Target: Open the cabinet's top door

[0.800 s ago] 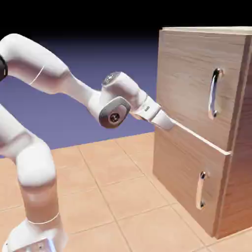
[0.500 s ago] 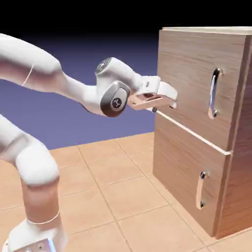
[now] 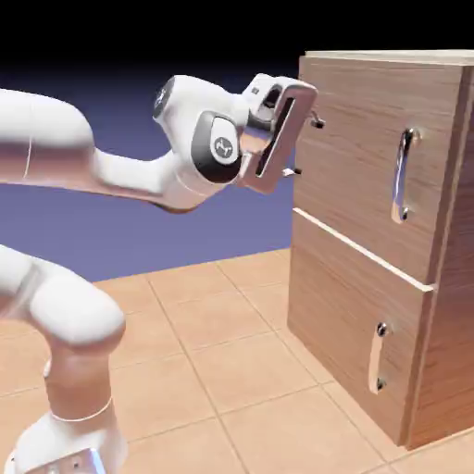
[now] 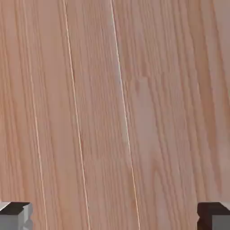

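You have the gripper [image 3: 305, 146] facing the cabinet [image 3: 370, 305] with its fingers spread wide apart and nothing between them; in the hand view the two grey fingertips [image 4: 15, 214] sit at the bottom corners and all you see beyond them is wood grain. The cabinet stands on the tiled floor [image 3: 213, 361] at the right of the exterior view, and the top door [image 3: 356, 157] is its upper, larger panel, shut flush above the shorter lower panel [image 3: 343, 324]. Your hand is up near that door's upper left corner, close to the wood, and well apart from the handle [image 3: 402, 176], which runs upright near the door's right edge. Treat the door as a stiff, rigid board that probably swings on hinges; it should not flex, but it will likely resist until it breaks free and then follow a fixed arc. The flat wood offers nothing to grip, so take hold of the curved silver bar, ideally around its middle where it stands clear of the panel. The metal looks smooth and may slip, so close squarely across it, then pull steadily along the swing rather than straight out.
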Available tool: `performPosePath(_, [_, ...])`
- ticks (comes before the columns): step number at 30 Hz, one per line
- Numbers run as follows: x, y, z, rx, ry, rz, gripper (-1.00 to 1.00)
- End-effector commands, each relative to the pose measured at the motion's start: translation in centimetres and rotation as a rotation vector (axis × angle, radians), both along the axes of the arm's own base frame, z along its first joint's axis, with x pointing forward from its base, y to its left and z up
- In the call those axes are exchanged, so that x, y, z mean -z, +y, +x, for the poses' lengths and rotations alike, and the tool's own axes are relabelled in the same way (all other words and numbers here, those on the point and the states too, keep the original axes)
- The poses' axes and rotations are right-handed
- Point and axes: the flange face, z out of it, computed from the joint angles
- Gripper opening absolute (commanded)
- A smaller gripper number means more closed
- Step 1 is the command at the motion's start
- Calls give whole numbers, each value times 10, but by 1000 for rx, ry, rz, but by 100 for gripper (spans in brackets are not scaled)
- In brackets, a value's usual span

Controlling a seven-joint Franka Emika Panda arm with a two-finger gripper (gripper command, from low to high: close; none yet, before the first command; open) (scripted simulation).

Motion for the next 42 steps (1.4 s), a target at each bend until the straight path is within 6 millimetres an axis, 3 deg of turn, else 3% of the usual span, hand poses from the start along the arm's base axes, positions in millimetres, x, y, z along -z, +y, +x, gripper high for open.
performPosePath(1, [-3, -4, -2, -18, -20, -53, 0])
performPosePath(11, [-9, -54, -8, -137, -199, -579, 0])
performPosePath(20, [17, -103, 6, -184, -302, -1048, 0])
performPosePath(29, [73, -142, 39, -218, -341, -1514, 0])
performPosePath(30, [73, -142, 39, -218, -341, -1514, 0])
performPosePath(35, [73, -140, 89, -218, -341, -1514, 0])
performPosePath(36, [73, -140, 89, -218, -341, -1514, -100])
performPosePath(37, [73, -140, 89, -218, -341, -1514, -100])
performPosePath(42, [73, -123, 44, -128, -253, -1528, -100])
